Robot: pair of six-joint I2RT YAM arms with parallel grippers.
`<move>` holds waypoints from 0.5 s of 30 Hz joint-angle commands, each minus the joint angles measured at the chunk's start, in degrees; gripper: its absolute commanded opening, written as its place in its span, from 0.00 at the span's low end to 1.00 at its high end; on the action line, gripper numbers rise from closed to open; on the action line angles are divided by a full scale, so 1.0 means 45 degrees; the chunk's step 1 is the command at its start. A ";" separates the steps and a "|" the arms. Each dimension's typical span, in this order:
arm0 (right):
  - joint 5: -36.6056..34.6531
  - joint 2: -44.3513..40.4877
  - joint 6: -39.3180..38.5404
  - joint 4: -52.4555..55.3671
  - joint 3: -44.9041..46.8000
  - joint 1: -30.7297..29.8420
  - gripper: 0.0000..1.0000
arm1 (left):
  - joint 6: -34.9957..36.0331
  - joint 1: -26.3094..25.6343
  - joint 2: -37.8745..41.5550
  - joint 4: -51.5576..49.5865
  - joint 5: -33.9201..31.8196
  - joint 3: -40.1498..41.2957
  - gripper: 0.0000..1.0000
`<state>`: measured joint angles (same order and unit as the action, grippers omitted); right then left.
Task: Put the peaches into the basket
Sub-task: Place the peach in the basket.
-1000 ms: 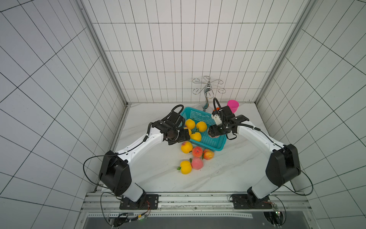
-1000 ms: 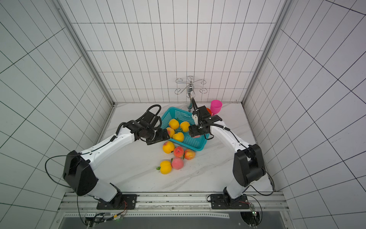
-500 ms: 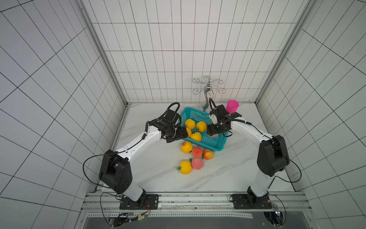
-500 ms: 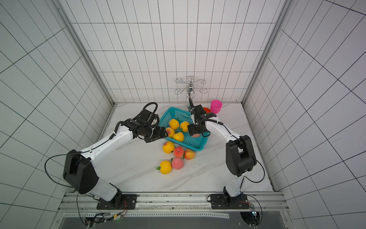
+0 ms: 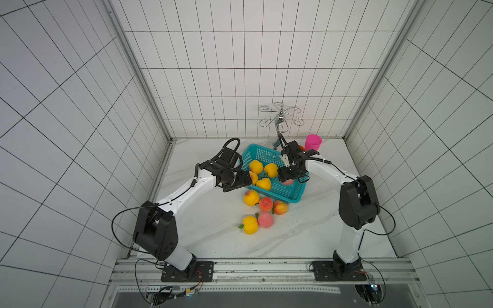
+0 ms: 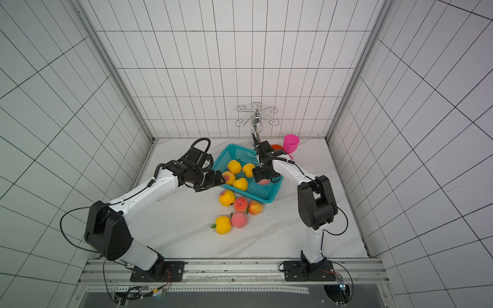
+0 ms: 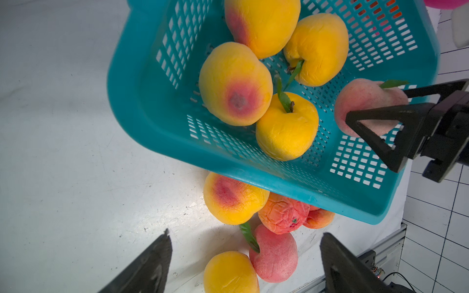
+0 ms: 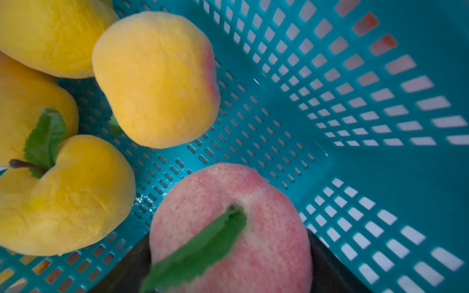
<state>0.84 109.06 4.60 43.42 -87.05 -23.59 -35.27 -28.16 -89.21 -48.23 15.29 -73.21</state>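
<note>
1. The right gripper (image 5: 287,179) is clamped on a pink peach (image 8: 228,228) low inside the basket (image 5: 293,199), near its right wall.
2. Four yellow peaches (image 5: 263,184) crowd the basket's left half; its far corner is bare mesh.
3. The left gripper (image 7: 245,233), fingers spread wide and empty, hangs beside the basket's near left corner.
4. Five loose peaches (image 5: 265,204) lie just outside the basket's near rim.

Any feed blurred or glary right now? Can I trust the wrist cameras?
Right wrist view: pink peach and its leaf too close, soft. Left wrist view: basket rim clear, peaches inside sharp. Both top views: evenly lit, sharp, no harsh glare.
</note>
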 commanded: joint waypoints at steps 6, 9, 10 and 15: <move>-0.0429 0.0619 -0.0180 0.0510 -0.0928 0.0087 0.77 | 0.0187 0.0122 0.0193 0.0214 0.0099 0.0230 0.89; -0.0484 0.0687 -0.0217 0.0508 -0.1013 0.0079 0.77 | 0.0190 0.0145 0.0283 0.0229 0.0099 0.0349 0.90; -0.0501 0.0721 -0.0239 0.0508 -0.1054 0.0068 0.78 | 0.0182 0.0146 0.0293 0.0243 0.0086 0.0405 0.90; -0.0558 0.0802 -0.0280 0.0541 -0.1113 0.0048 0.80 | 0.0123 0.0145 0.0351 0.0326 0.0146 0.0492 0.90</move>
<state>-0.78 111.50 4.58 44.18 -88.82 -23.62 -35.03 -27.75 -88.99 -48.18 15.53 -71.37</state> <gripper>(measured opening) 0.808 0.896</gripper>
